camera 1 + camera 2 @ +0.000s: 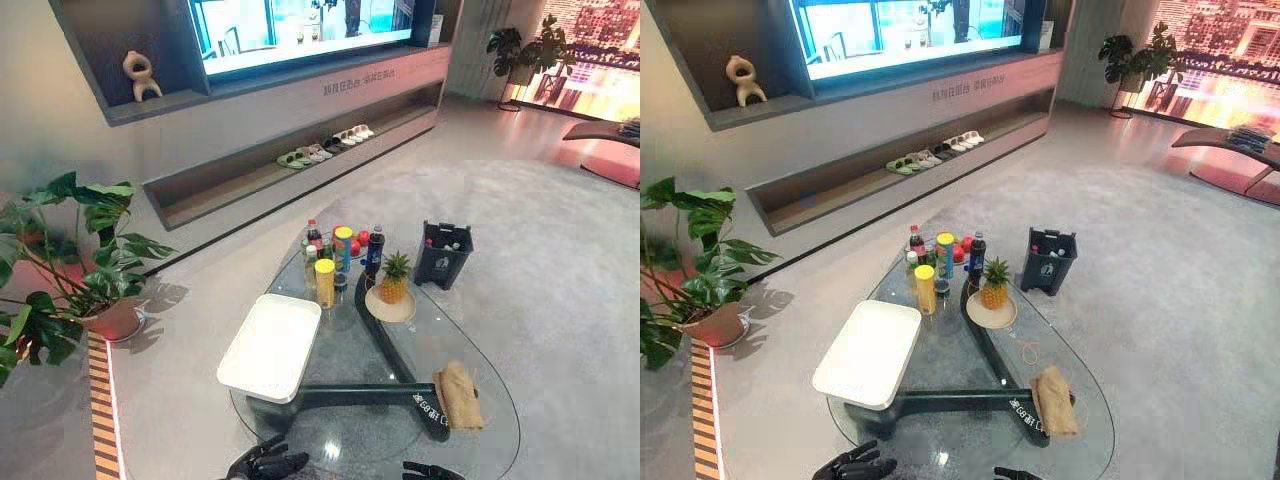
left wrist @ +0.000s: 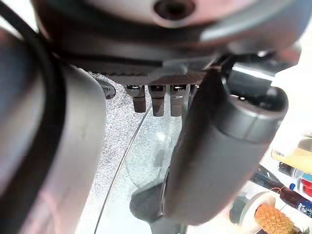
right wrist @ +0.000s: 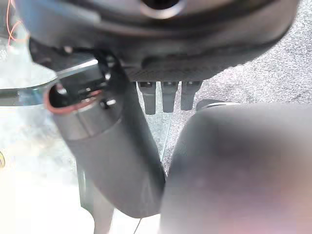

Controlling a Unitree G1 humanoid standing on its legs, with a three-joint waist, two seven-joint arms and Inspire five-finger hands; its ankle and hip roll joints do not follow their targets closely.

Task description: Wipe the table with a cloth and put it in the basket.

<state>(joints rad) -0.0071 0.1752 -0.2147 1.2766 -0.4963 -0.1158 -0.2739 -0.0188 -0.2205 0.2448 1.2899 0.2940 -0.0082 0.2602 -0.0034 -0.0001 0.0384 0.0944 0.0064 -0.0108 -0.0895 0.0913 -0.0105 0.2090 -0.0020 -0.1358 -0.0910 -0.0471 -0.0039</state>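
Observation:
A tan cloth [image 1: 458,393] lies crumpled on the oval glass table [image 1: 425,335], near its right edge and over the dark base. The basket, a dark bin [image 1: 443,254], stands on the carpet past the table's far right side. My left hand [image 1: 265,465] hovers at the table's near edge, its fingers [image 2: 158,100] relaxed and holding nothing. My right hand [image 1: 432,471] is at the near edge too, a short way in front of the cloth, and its thumb [image 3: 112,156] and fingers hold nothing.
A white tray [image 1: 270,345] takes up the table's left side. Several bottles and cans [image 1: 335,255] crowd the far end, beside a pineapple [image 1: 394,280] on a round plate. A potted plant [image 1: 70,260] stands on the floor at the left.

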